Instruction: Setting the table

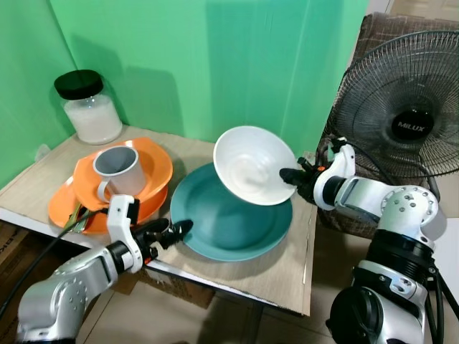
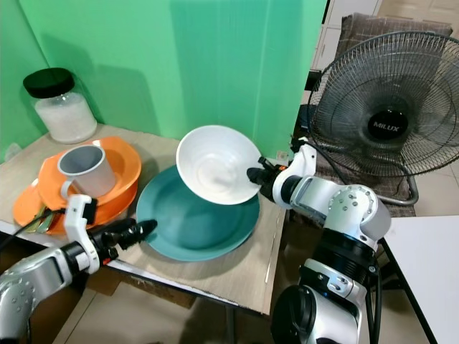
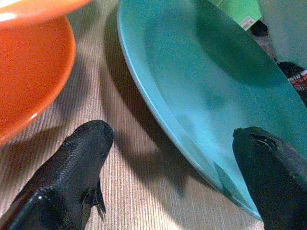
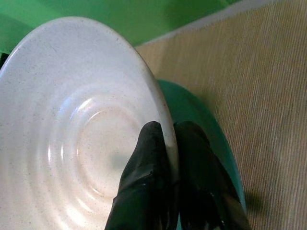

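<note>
White and faintly speckled, the bowl (image 1: 254, 165) hangs tilted in the air, its rim pinched between the pressed-together fingers of the right gripper (image 1: 292, 175). Directly below that gripper lies the teal plate (image 1: 233, 215) on the wooden table (image 1: 287, 269). The left gripper (image 1: 174, 231) moves with fingers spread astride the plate's near rim, steadying nothing yet. To land the bowl well, I would level it first, then lower it centred into the plate's hollow before letting go. Farther off, orange plates (image 1: 154, 161) carry a grey mug (image 1: 118, 170), with a black-lidded jar (image 1: 88, 106) behind. The fan (image 1: 405, 107) reads "MILUX".
</note>
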Controlling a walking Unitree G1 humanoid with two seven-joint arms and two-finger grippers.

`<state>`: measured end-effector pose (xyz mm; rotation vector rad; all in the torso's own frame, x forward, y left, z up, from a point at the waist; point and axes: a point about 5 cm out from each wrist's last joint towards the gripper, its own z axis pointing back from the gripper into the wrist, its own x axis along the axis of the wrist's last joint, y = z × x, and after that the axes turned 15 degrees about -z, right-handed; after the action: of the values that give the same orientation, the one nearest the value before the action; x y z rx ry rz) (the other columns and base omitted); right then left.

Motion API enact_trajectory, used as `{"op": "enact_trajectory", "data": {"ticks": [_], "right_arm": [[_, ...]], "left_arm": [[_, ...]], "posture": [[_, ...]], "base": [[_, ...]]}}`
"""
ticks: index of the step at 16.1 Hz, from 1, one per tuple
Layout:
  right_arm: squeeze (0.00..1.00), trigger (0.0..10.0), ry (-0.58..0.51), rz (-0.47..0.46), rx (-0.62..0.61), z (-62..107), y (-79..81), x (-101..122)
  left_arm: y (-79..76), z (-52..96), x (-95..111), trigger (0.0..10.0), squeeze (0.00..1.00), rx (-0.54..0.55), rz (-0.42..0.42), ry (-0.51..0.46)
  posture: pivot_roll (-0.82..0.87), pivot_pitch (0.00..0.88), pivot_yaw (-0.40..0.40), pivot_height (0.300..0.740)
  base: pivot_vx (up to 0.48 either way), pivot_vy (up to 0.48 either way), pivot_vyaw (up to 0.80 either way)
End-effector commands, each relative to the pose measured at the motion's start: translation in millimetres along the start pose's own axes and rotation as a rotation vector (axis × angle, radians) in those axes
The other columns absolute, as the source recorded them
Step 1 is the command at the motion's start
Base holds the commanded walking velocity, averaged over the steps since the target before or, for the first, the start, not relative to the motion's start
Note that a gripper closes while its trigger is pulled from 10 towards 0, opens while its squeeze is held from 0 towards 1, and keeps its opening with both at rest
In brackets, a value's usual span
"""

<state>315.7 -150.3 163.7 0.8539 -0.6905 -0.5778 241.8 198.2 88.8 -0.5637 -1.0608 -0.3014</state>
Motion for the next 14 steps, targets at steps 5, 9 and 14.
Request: {"op": "enact_trajectory", "data": {"ticks": [5, 9, 14], "right_arm": [[0.0, 0.0, -0.035, 0.011, 0.06, 7.0, 8.8, 6.1], [0.0, 0.0, -0.036, 0.038, 0.048, 8.2, 8.2, 4.1], [0.0, 0.0, -0.039, 0.037, 0.044, 9.9, 6.0, 4.1]], "left_arm": [[6.2, -17.0, 6.6, 2.6, 0.0, -0.033, 0.135, -0.045], [2.3, -24.7, 16.2, 0.0, 0.0, -0.111, 0.145, -0.067], [0.8, -25.3, 17.3, 0.0, 0.0, -0.133, 0.148, -0.038]], "posture": [[-0.05, 0.0, 0.039, 0.74], [-0.06, 0.0, 0.049, 0.74], [-0.06, 0.003, 0.051, 0.74]], "base": [[0.0, 0.0, 0.0], [0.0, 0.0, 0.0], [0.0, 0.0, 0.0]]}}
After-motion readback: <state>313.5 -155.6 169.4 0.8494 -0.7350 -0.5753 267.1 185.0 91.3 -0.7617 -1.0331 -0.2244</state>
